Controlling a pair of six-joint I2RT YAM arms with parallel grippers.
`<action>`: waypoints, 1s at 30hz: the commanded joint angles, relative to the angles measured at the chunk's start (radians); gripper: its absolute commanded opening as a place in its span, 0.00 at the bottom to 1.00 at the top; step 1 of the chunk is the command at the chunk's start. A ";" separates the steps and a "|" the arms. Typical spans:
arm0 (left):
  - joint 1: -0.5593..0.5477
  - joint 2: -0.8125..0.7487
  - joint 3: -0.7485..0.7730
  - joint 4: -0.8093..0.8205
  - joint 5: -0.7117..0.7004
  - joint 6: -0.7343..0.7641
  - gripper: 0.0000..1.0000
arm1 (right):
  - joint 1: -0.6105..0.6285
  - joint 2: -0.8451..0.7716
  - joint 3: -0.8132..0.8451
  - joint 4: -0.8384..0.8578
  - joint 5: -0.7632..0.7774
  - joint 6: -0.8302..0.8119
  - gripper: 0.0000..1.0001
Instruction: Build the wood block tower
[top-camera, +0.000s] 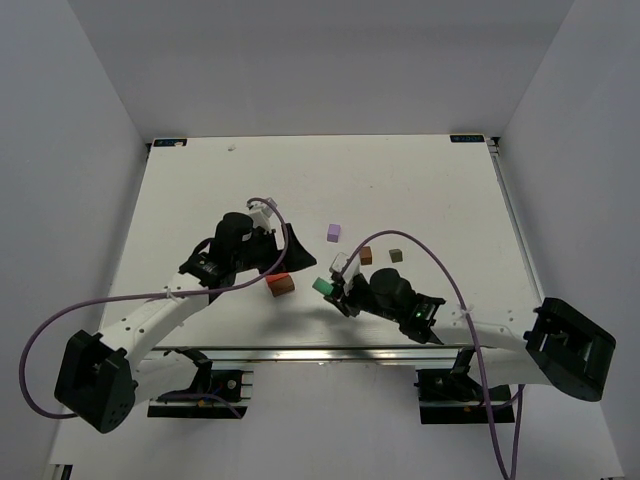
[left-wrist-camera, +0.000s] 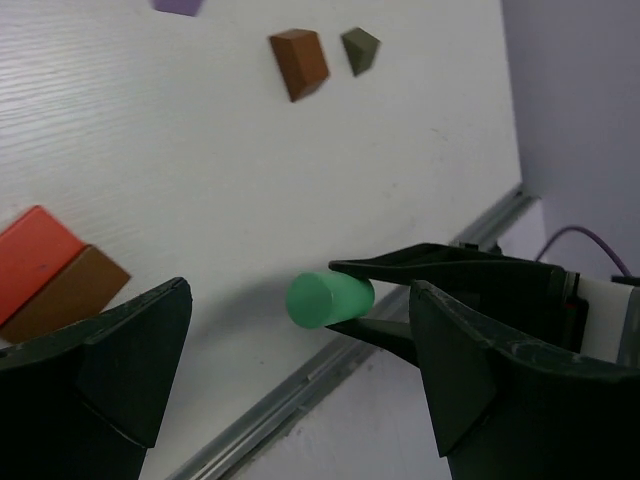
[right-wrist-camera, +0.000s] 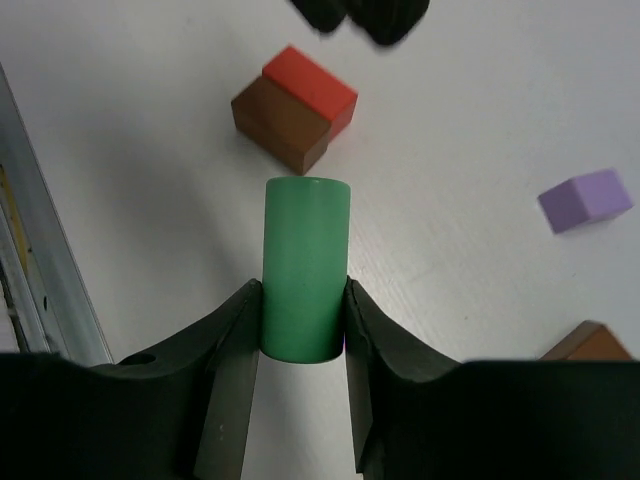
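A green cylinder (right-wrist-camera: 305, 265) sticks out forward from my right gripper (right-wrist-camera: 301, 290), which is shut on its near end. From above, that gripper (top-camera: 335, 288) and the green cylinder (top-camera: 322, 286) are at the table's near middle. Just left of them a red-orange block (top-camera: 279, 279) touches a brown block (top-camera: 284, 290). My left gripper (top-camera: 290, 250) hangs open behind this pair, holding nothing. The left wrist view shows the green cylinder (left-wrist-camera: 325, 298) between its wide-apart fingers (left-wrist-camera: 140, 350). Beyond lie a lilac block (top-camera: 333, 232), a second brown block (top-camera: 366, 255) and a dark grey-brown block (top-camera: 396, 255).
A metal rail (left-wrist-camera: 300, 390) runs along the table's near edge, close under the green cylinder. Purple cables (top-camera: 420, 245) loop over both arms. The white table (top-camera: 400, 180) ends at grey walls on the left, right and back.
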 joint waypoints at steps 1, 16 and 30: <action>-0.007 0.008 -0.012 0.125 0.204 0.010 0.98 | -0.006 -0.050 -0.001 0.140 0.019 -0.062 0.12; -0.014 0.034 -0.046 0.154 0.180 0.006 0.80 | -0.017 -0.040 0.019 0.226 0.061 -0.046 0.10; -0.014 0.080 -0.087 0.332 0.276 -0.093 0.60 | -0.017 -0.022 0.015 0.284 0.036 -0.062 0.06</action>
